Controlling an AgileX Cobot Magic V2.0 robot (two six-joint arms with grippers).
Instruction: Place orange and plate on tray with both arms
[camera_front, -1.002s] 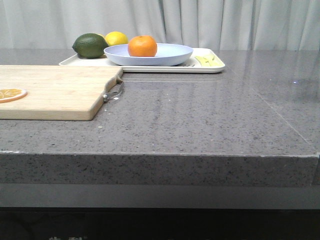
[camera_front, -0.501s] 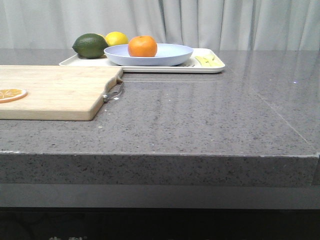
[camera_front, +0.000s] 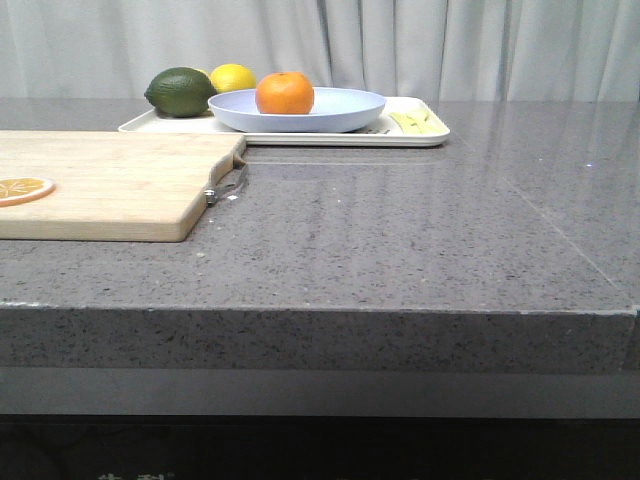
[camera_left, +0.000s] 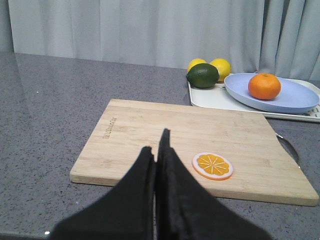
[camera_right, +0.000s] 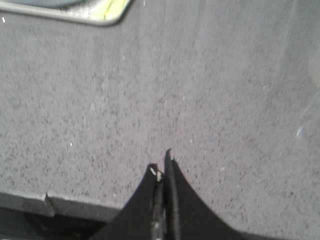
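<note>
The orange sits in the pale lavender-blue plate, which rests on the cream-white tray at the back of the counter. They also show in the left wrist view, the orange in the plate on the tray. My left gripper is shut and empty, over the near edge of the cutting board. My right gripper is shut and empty above the counter's front edge, with a tray corner far ahead. Neither gripper shows in the front view.
A wooden cutting board with a metal handle lies at the left, an orange slice on it. A green avocado and a yellow lemon sit on the tray's left end. Curtains hang behind.
</note>
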